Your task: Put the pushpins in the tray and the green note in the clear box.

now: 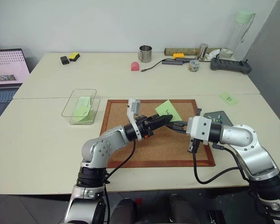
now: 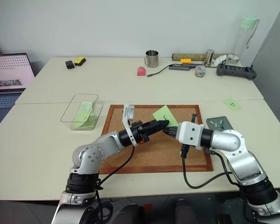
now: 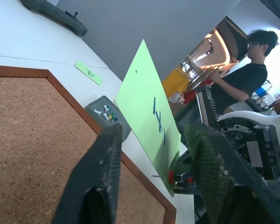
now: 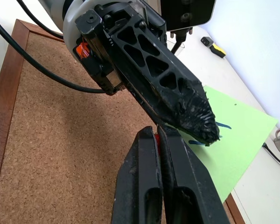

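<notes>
Right gripper [image 4: 159, 135] pinched on a red pin [image 3: 171, 176] at note [image 1: 168, 111] near edge; left gripper [image 3: 154, 154] spread, straddling it. Bare cork board [image 1: 130, 140] nearer.

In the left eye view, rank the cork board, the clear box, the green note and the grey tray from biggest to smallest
1. Cork board
2. Clear box
3. Green note and grey tray look alike; arms partly cover both, so unranked.

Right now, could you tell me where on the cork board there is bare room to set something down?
The cork board's half nearest the clear box is bare. It is crowded near the tray, where both tools meet at the green note.
</notes>
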